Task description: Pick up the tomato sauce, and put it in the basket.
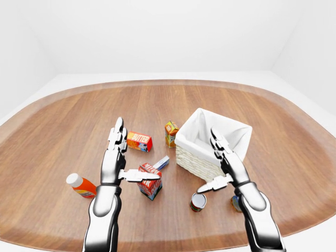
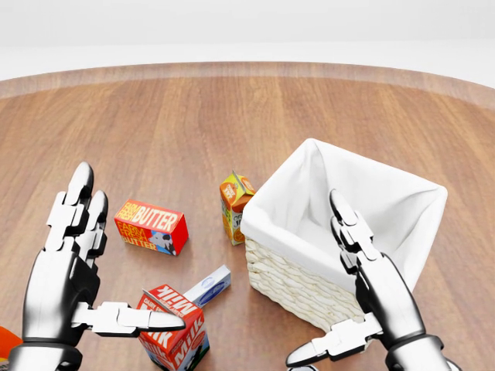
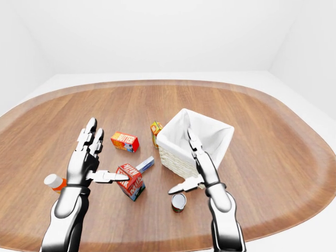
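While both hands hang spread above the table, nothing is held: the left hand has its fingers straight up and thumb stuck out over the milk carton, and the right hand is just as splayed, its thumb pointing toward the tomato sauce can. That can stands upright on the wood just beside the lined wicker basket, low in the eye views and cut off at the bottom of the head view.

The risk, as I judge it, is the reach itself – the can sits almost under the tip of the right thumb, so a downward grab could clip its rim and tip it, or the forearm could shove the basket aside. A second small can is partly hidden behind that arm, easy to mistake or knock. The butter box, juice carton and an orange bottle lie well apart from the target.

The surface is a broad oval wooden tabletop with plank grain – around it, plain white floor and walls, otherwise bare
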Robot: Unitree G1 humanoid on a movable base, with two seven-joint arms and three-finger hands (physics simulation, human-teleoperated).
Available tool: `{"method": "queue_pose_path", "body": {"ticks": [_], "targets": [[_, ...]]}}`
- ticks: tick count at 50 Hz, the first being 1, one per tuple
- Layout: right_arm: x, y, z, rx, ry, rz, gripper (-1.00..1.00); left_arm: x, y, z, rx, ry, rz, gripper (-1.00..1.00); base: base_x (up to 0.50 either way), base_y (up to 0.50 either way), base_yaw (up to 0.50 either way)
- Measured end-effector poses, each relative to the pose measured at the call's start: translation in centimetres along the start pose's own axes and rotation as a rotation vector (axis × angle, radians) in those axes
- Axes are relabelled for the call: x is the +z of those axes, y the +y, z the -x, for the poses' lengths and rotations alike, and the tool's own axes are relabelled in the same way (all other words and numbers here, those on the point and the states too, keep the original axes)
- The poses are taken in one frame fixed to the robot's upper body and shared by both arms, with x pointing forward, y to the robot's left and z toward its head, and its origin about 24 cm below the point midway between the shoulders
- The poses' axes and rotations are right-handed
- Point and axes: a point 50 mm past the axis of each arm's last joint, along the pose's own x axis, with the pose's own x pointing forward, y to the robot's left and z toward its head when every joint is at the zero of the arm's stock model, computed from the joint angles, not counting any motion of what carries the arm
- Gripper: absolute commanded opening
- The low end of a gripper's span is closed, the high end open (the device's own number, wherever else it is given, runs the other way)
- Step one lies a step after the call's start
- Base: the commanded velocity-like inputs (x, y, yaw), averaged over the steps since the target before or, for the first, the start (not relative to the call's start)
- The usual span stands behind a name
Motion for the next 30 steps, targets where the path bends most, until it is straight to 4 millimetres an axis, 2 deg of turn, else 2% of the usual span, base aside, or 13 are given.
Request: {"method": "queue_pose_path", "body": {"ticks": [30], "targets": [[-0.76,0.62,0.5,0.151,-0.003,-0.042,1.0,-0.56,-0.23,0.1,-0.009,0.025,-0.004,1.0,0.0,0.0,0.0]]}}
